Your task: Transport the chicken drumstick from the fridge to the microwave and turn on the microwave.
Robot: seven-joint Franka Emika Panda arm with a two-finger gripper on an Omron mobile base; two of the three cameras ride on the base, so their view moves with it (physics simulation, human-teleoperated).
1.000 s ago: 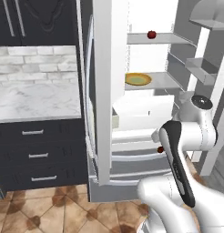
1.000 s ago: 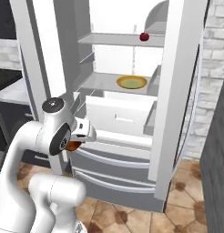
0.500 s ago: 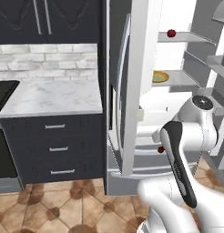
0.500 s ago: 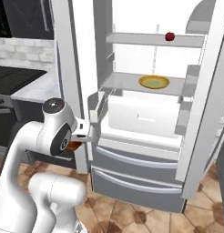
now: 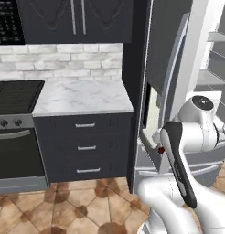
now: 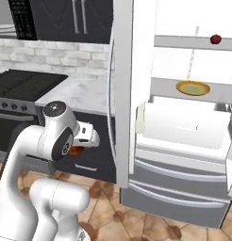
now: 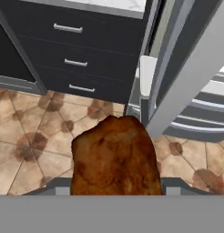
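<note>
Base has driven on leftward since the earlier frames: both base views have slid across the kitchen, so the tall white and light-grey fridge [image 6: 184,117] now sits toward the right of frame, and a black cooktop range [image 5: 16,93] and a black microwave [image 5: 7,20] high on the wall have come into the left base view's left side; the arm's pose looks unchanged. The two-finger gripper [image 6: 85,141] is held close in front of the arm's upper joint, clamped on the golden-brown chicken drumstick [image 7: 114,157], which in the hand view bulks between the jaws above the floor, and shows as a small reddish-brown patch beside the hand in the right base view. Fridge door [image 6: 120,94] stands open, long vertical handle toward the camera. Inside: one small round red fruit [image 6: 215,39] near the right end of the top shelf, one yellow plate [image 6: 193,87] on the shelf below, white drawers beneath. Left of the fridge, a white marble countertop [image 5: 82,96] over a dark cabinet with three drawers [image 5: 84,147], each with a silver bar handle. White brick backsplash [image 5: 59,59], dark upper cabinets [image 5: 82,20] above. Floor of brown and tan tiles [image 7: 32,145].
</note>
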